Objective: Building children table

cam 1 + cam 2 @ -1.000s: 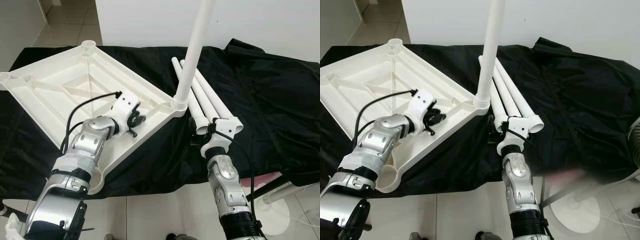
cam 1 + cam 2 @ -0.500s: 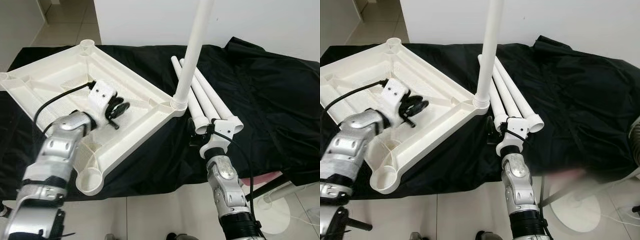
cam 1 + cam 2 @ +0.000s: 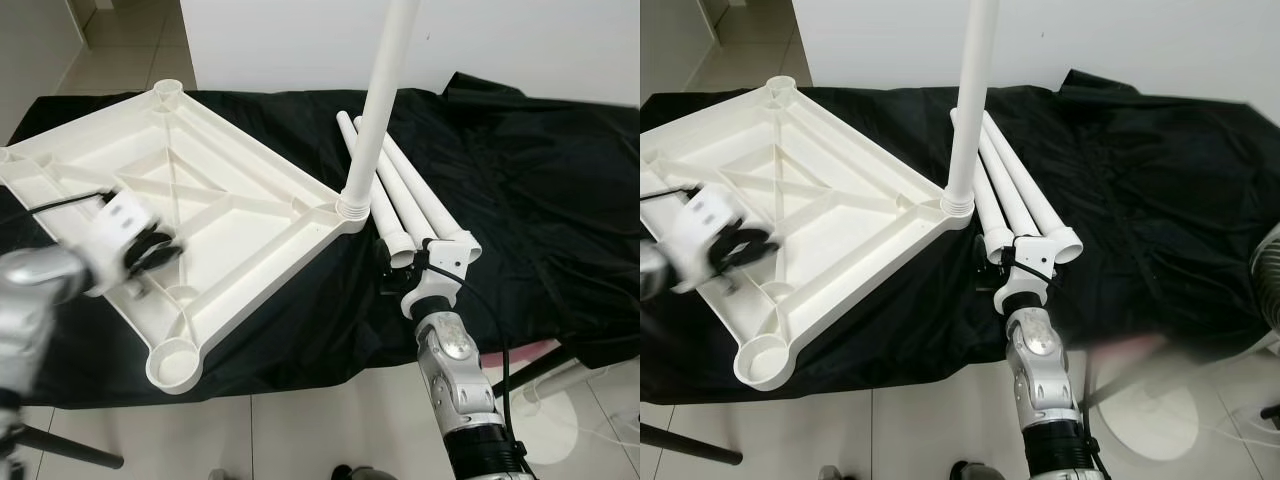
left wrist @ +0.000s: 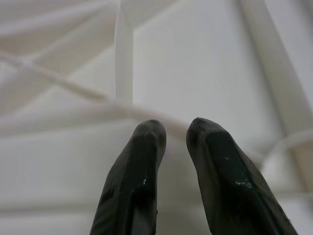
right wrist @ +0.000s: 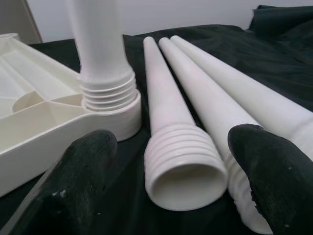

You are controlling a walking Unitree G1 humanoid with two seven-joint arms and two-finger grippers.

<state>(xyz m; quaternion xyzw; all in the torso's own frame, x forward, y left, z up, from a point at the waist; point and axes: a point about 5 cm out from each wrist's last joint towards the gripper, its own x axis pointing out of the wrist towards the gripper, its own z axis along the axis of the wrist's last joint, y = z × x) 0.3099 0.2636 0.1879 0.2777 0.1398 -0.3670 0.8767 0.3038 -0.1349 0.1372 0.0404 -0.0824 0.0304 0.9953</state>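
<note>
The white plastic table top [image 3: 235, 205] lies upside down on black cloth, ribs facing up. One white leg [image 3: 375, 110] stands upright, screwed into the corner socket nearest the middle. Beside it lie three loose legs [image 3: 405, 195], threaded ends toward me. My right gripper [image 3: 392, 262] is open at those ends, and its fingers [image 5: 93, 161] flank the threaded mouth of one loose leg [image 5: 183, 171] without touching it. Over the top's left part, my left gripper [image 3: 150, 250] is blurred. Its fingertips [image 4: 149, 134] are close together just above a rib, with nothing between them.
Black cloth [image 3: 540, 190] covers the whole work surface and is rumpled at the right. An empty corner socket [image 3: 175, 358] sits at the near edge. Tiled floor lies in front, with a white round stand base [image 3: 1150, 420] at the lower right. A white wall is behind.
My left arm has swung left across the table top, from near its middle ribs to its left side, and is blurred now. The right gripper and the legs have stayed put.
</note>
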